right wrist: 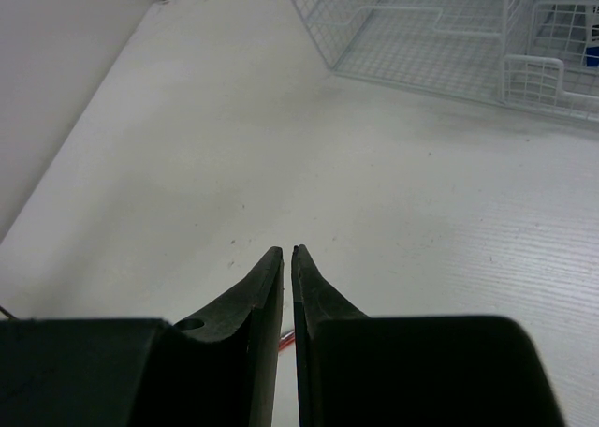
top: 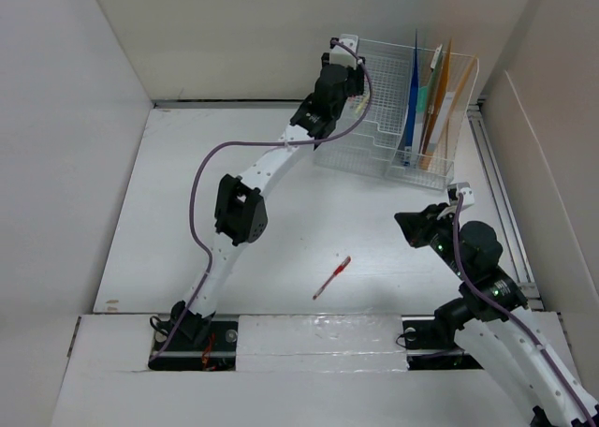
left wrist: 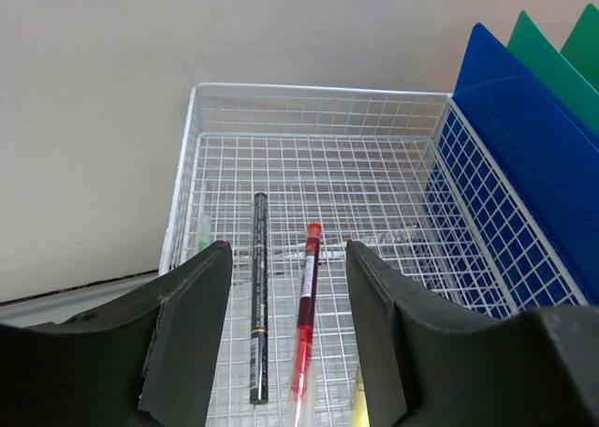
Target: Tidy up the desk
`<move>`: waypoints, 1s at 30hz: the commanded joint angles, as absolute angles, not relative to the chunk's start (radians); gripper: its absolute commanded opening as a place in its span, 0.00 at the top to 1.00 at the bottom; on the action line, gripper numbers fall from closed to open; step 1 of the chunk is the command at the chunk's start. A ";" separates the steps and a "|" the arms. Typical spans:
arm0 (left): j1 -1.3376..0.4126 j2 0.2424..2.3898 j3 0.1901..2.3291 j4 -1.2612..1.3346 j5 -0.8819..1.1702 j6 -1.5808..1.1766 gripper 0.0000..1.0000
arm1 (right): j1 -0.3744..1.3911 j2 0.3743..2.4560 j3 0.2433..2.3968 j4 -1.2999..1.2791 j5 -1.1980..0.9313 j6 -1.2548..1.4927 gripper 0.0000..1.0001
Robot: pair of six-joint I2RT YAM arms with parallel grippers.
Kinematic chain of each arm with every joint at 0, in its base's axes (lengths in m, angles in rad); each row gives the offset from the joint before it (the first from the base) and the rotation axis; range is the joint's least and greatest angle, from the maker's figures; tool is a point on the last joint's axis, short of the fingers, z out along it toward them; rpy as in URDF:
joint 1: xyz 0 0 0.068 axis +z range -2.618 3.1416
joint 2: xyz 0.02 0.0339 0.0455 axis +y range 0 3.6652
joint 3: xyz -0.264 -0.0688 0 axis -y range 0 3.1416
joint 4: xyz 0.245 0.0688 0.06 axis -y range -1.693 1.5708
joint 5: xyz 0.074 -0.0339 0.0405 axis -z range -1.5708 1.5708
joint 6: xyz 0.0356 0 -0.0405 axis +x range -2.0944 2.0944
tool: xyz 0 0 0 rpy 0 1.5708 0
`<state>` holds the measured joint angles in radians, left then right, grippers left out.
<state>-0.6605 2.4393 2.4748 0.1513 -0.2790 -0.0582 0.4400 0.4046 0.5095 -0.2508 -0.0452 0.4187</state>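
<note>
The desk (top: 187, 212) is a matte white tabletop between white panel walls. My left gripper (left wrist: 288, 251) hangs open over the left tray of the white wire-mesh organizer (left wrist: 318, 118). Below and between its fingers, a red pen (left wrist: 306, 305) and a black pen (left wrist: 259, 287) lie side by side on the mesh, touching neither finger. From above, the left gripper (top: 339, 64) is at the organizer's (top: 374, 137) far left corner. Another red pen (top: 332, 277) lies on the desk near the front. My right gripper (right wrist: 288, 251) is shut and empty above the desk (right wrist: 187, 118), to the right of that pen.
A blue folder (left wrist: 524, 165) and green folders (left wrist: 552, 52) stand upright in the organizer's right slots; an orange folder (top: 440, 99) stands beside them. A yellow item (left wrist: 360, 404) peeks out by my left gripper's right finger. Walls close in on three sides.
</note>
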 commanded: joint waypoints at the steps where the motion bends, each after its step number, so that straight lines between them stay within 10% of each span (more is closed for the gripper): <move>1: -0.660 2.311 2.464 0.199 -0.245 -0.066 0.52 | 0.446 0.403 0.557 -0.221 -0.049 0.416 0.86; 17: -0.940 1.368 1.085 0.051 -0.244 -0.417 0.51 | 0.446 0.385 0.552 -0.192 -0.040 0.416 0.84; 30: -1.176 1.356 0.805 -0.075 -0.202 -0.589 0.47 | 0.446 0.376 0.597 -0.227 -0.006 0.399 0.72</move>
